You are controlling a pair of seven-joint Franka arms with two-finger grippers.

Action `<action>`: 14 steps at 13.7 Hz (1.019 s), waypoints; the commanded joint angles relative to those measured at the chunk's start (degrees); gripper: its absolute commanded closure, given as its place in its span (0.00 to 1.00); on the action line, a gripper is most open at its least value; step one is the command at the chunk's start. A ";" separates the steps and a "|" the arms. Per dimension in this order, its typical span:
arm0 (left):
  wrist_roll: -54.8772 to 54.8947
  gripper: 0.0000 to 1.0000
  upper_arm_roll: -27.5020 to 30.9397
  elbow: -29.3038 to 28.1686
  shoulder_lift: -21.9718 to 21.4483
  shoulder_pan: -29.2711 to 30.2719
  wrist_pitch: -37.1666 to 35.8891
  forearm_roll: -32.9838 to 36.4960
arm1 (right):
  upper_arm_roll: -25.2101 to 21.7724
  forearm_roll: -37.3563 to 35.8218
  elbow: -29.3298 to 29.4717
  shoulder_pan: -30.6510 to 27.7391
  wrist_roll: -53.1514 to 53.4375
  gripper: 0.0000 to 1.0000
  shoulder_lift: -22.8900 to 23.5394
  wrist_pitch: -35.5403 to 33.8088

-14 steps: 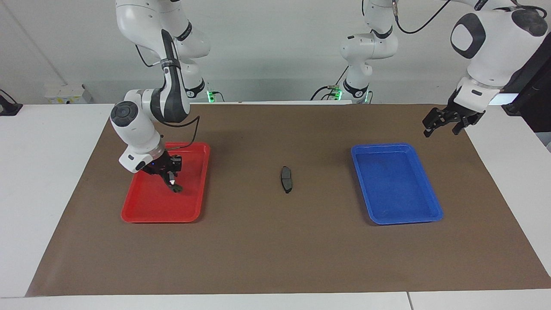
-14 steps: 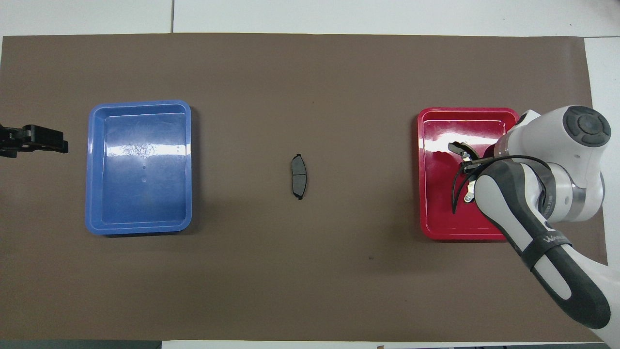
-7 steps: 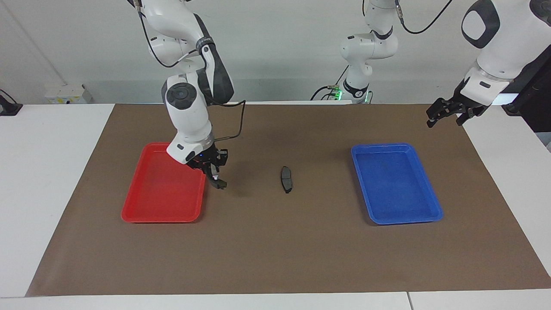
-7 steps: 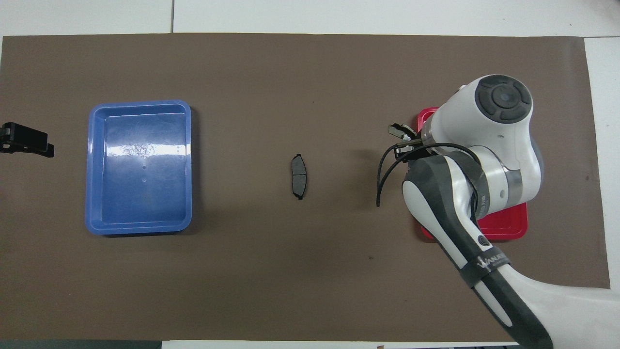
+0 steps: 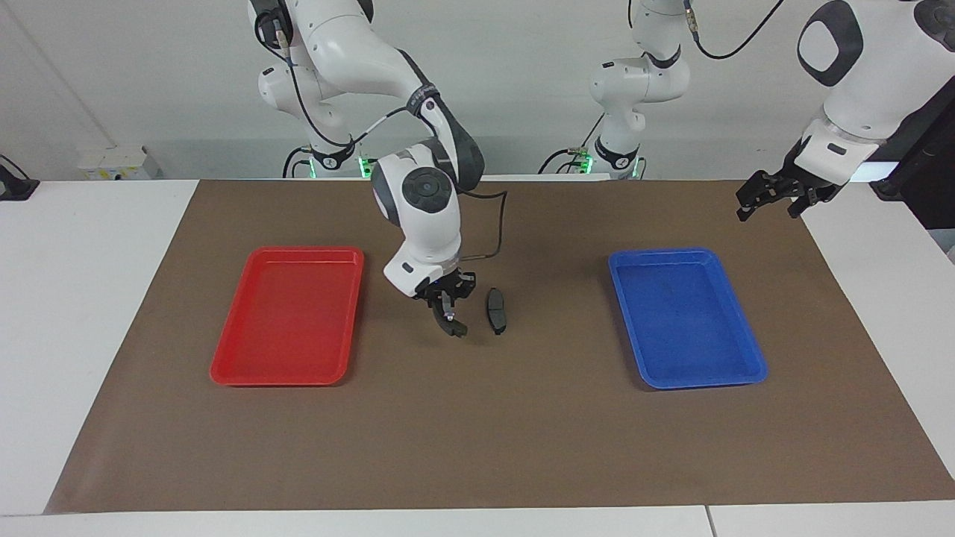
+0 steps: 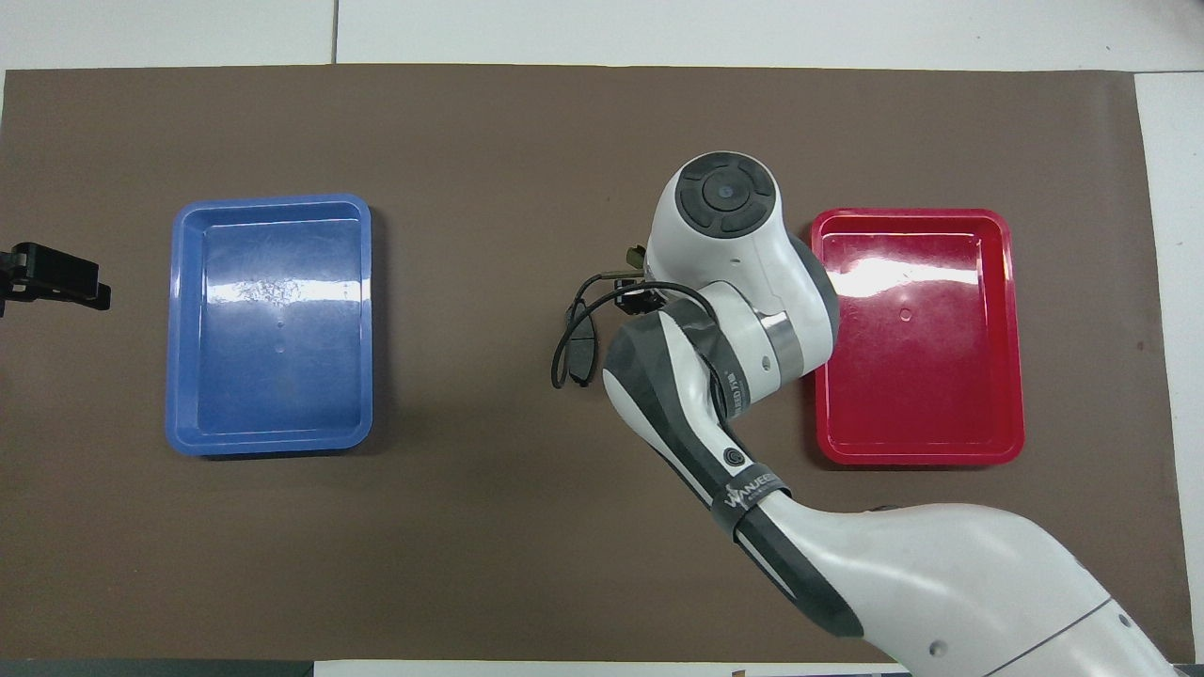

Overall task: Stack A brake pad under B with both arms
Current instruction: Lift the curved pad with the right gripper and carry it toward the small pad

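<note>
The A brake pad [image 5: 496,310], short and dark grey, lies flat on the brown mat midway between the two trays; in the overhead view the A brake pad [image 6: 582,350] shows partly under a loop of black cable. My right gripper [image 5: 445,297] is shut on B [image 5: 453,324], the slim black crescent, which hangs down just above the mat beside the pad, toward the right arm's end. From overhead only a tip of B [image 6: 636,254] shows past the right wrist. My left gripper [image 5: 774,198] hangs open, holding nothing, over the mat's edge at the left arm's end.
A red tray [image 5: 287,321] with nothing in it lies toward the right arm's end of the table. A blue tray [image 5: 683,321], also bare, lies toward the left arm's end. The brown mat [image 5: 477,432] covers the table's middle.
My right arm has lifted B out of the red tray and carried it toward the middle, to just beside the pad. My left gripper has risen a little and drawn back.
</note>
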 commanded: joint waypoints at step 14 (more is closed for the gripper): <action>0.28 0.00 0.07 -1.11 -1.19 0.59 -0.52 0.15 | 0.20 1.77 -3.30 5.22 4.61 1.00 3.39 11.10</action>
